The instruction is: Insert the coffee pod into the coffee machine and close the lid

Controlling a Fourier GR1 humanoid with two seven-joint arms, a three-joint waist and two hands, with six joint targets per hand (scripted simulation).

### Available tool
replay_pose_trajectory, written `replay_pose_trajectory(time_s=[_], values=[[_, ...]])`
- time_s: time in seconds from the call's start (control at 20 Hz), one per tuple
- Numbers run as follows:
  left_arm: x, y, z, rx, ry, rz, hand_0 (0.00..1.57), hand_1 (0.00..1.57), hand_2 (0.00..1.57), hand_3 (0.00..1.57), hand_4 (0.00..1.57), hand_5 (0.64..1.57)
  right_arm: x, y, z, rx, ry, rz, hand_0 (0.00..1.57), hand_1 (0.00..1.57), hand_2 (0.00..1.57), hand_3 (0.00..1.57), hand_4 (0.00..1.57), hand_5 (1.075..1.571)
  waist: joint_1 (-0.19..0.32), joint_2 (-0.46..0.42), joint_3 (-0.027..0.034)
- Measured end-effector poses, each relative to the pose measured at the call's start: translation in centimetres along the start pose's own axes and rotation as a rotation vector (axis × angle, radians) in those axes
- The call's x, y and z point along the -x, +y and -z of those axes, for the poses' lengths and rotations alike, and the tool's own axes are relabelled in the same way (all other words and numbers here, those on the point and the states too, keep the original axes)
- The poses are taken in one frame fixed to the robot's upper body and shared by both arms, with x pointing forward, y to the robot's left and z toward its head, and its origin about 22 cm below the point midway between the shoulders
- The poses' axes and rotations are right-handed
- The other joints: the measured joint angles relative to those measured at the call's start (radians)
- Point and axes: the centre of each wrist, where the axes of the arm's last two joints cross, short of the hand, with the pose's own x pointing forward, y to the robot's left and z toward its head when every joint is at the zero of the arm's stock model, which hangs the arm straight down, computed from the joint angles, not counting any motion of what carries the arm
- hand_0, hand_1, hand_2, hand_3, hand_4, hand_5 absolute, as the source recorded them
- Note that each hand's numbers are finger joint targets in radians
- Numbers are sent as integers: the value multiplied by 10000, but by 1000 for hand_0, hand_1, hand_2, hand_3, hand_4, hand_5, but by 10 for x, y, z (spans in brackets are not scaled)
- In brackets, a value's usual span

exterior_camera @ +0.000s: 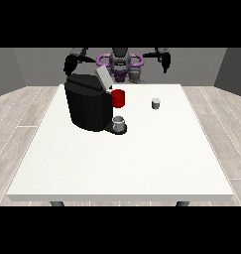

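A small grey coffee pod (155, 103) stands upright on the white table (122, 163), right of centre towards the back. The black coffee machine (87, 104) sits at the back left, its grey lid (103, 78) tilted up and open. The hand at the view's right (165, 61) hangs high behind the table's far edge, well above and behind the pod. The hand at the view's left (70, 64) is raised just behind the machine's top. Neither hand touches anything.
The machine's red pod holder sits under the open lid. A grey cup (119, 124) rests on the machine's drip tray at its front right.
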Motion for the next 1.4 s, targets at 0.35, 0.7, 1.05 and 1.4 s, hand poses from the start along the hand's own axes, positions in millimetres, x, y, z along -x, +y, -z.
replay_pose_trajectory(time_s=[0.35,0.7,1.05,1.4], values=[[-14,33,20,96,207,1604,0,0,0,0,0,1571,-7,7,3,55,-519,218,0,0,0,0,134,1571,-362,326,1],[-18,54,55,143,1021,2075,0,0,0,0,0,1571,-18,21,14,-391,-1132,434,0,0,0,0,283,1571,-875,1073,2],[-14,79,81,-96,1700,2629,0,0,0,0,0,1571,-30,37,24,-780,-1338,444,0,0,0,0,352,1571,-1178,1709,-2],[-2,74,99,85,2396,3378,0,0,0,0,0,1571,-29,45,36,-582,-954,289,0,0,0,0,389,1571,-1108,1945,-3]])
